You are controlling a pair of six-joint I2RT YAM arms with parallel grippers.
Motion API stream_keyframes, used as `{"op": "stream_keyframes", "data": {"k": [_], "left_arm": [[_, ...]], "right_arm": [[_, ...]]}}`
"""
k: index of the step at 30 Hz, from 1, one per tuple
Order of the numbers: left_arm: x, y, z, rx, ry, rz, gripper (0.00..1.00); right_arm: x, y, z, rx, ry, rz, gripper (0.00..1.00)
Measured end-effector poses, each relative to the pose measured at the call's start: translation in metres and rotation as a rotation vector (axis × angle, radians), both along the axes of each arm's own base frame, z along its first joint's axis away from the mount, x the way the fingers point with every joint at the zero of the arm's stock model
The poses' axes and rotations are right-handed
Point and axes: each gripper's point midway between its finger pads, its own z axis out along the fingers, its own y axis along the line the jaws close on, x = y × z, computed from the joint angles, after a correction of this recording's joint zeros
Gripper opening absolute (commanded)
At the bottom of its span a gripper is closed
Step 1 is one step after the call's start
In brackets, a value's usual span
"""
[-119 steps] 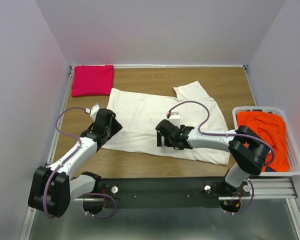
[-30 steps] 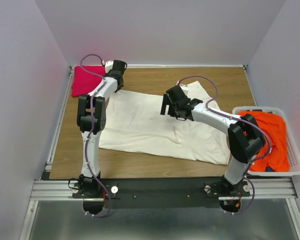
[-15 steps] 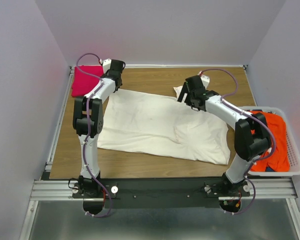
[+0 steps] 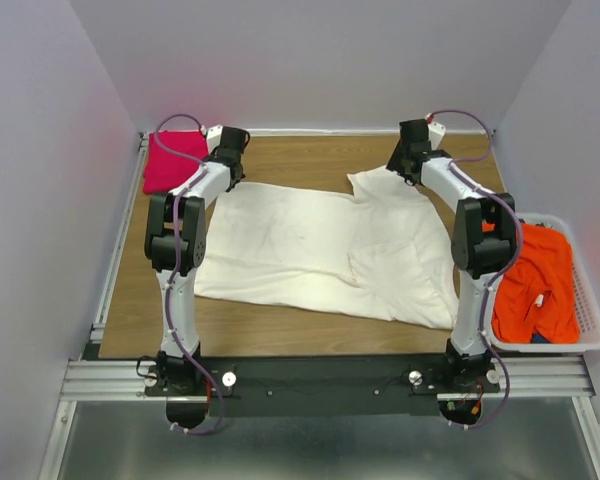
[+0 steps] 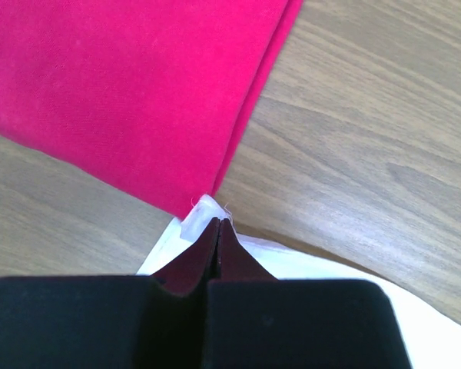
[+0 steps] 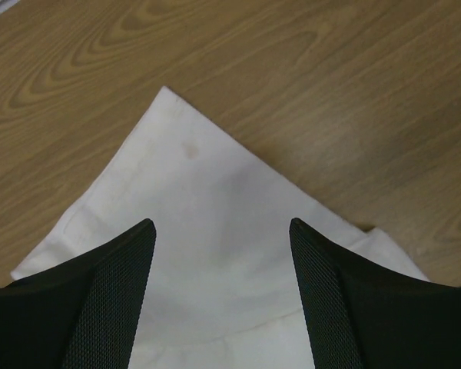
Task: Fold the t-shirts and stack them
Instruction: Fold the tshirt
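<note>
Cream t-shirt lies lengthwise left-to-right; left pincer pinches its far-left corner, right pincer spread above sleeve.

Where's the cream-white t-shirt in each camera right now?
Top external: cream-white t-shirt spread flat mid-table.
Left wrist: corner at bottom centre, pinched in the left gripper.
Right wrist: pointed corner filling the centre, under the open right gripper.
Shared landmark: the wooden table.
</note>
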Motion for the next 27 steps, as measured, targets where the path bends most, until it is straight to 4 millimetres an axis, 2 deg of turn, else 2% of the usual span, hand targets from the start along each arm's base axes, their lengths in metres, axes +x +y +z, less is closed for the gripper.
{"op": "stream_keyframes", "data": {"k": [5, 11, 15, 16, 18, 19, 21, 22, 27], "left_arm": [[0.004, 0.002, 0.003, -0.008, -0.013, -0.006, 0.0], [0.003, 0.007, 0.003, -0.018, -0.017, -0.005, 0.0], [0.004, 0.006, 0.002, -0.026, -0.02, -0.01, 0.0], [0.004, 0.007, 0.002, -0.026, -0.021, -0.009, 0.0], [0.004, 0.007, 0.001, -0.026, -0.02, -0.009, 0.0], [0.004, 0.007, 0.001, -0.026, -0.019, -0.009, 0.0], [0.004, 0.008, 0.001, -0.026, -0.019, -0.008, 0.0], [0.004, 0.008, 0.001, -0.026, -0.02, -0.008, 0.0], [0.005, 0.013, 0.001, -0.03, -0.023, 0.0, 0.0]], "right_arm": [[0.028, -0.006, -0.009, -0.04, -0.007, 0.01, 0.75], [0.034, -0.007, -0.039, -0.072, 0.042, 0.033, 0.72], [0.031, -0.01, -0.059, -0.086, 0.082, 0.038, 0.6], [0.032, -0.011, -0.064, -0.085, 0.086, 0.034, 0.54], [0.033, -0.011, -0.064, -0.086, 0.084, 0.035, 0.47], [0.033, -0.011, -0.065, -0.085, 0.084, 0.034, 0.4], [0.034, -0.011, -0.064, -0.082, 0.081, 0.031, 0.31], [0.034, -0.011, -0.064, -0.082, 0.081, 0.031, 0.23], [0.036, -0.011, -0.063, -0.083, 0.079, 0.032, 0.13]]}}
